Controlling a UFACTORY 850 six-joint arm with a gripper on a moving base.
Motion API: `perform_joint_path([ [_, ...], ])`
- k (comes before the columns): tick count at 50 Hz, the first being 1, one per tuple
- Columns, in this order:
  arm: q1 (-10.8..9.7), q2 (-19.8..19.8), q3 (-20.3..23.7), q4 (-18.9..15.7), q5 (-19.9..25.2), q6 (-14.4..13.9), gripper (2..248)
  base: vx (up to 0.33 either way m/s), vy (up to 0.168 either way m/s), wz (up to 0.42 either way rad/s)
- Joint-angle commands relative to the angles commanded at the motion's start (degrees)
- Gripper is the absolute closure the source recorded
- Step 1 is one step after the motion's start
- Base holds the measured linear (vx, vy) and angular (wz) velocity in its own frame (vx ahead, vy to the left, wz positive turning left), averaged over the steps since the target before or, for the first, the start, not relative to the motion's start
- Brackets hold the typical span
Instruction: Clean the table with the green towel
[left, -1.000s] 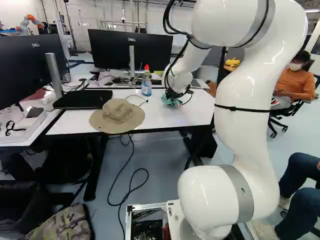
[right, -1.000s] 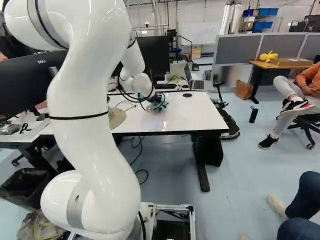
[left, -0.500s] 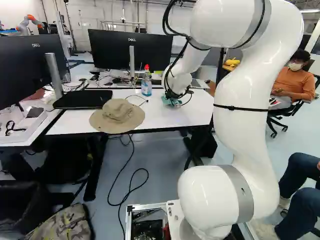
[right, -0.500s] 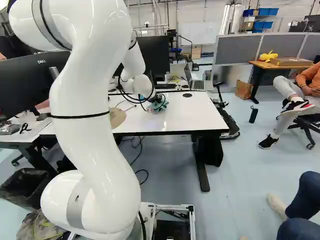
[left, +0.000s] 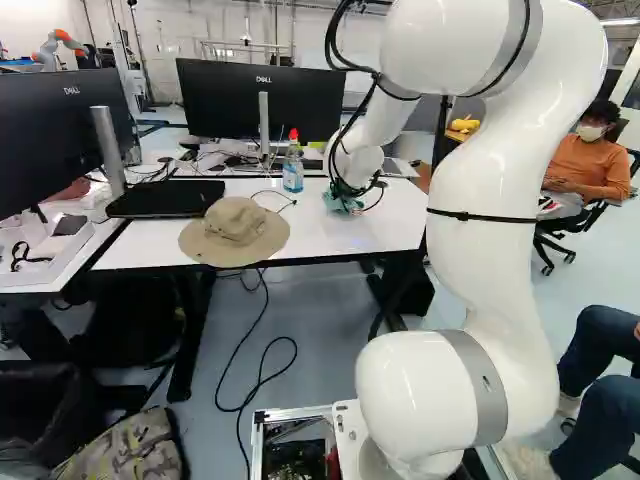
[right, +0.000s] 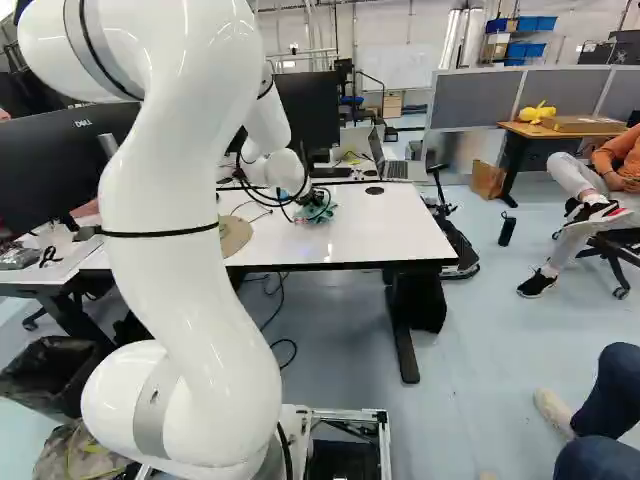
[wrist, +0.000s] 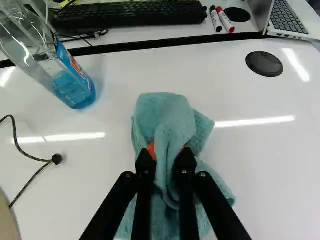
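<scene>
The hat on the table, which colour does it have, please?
The hat is tan; it shows best in the left base view.

The surface (wrist: 270, 185) is smooth and glossy, throwing back bright streaks of light. On it, the green towel (wrist: 165, 115) is soft-looking cloth, matt and rough in weave. The bottle (wrist: 75, 92) is clear, shiny plastic; the brimmed hat (left: 235, 222) is matt cloth. The arm's white shell (left: 485, 265) is smooth and highly glossy. The brown bag (right: 488, 179) looks like creased, matt paper.
</scene>
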Motion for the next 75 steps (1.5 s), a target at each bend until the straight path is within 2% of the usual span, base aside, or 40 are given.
perform_joint_path([
  [33, 0.0, -0.1, -0.1, 0.0, -0.8, 0.0, 196, 0.0, 0.0, 0.0],
  [47, 0.2, -2.7, -3.5, 0.0, -0.8, 0.0, 196, 0.0, 0.0, 0.0],
  [63, 2.2, -3.4, -4.4, 0.0, -0.8, 0.0, 196, 0.0, 0.0, 0.0],
  [75, 3.8, -2.3, -3.0, 0.0, -0.8, 0.0, 196, 0.0, 0.0, 0.0],
])
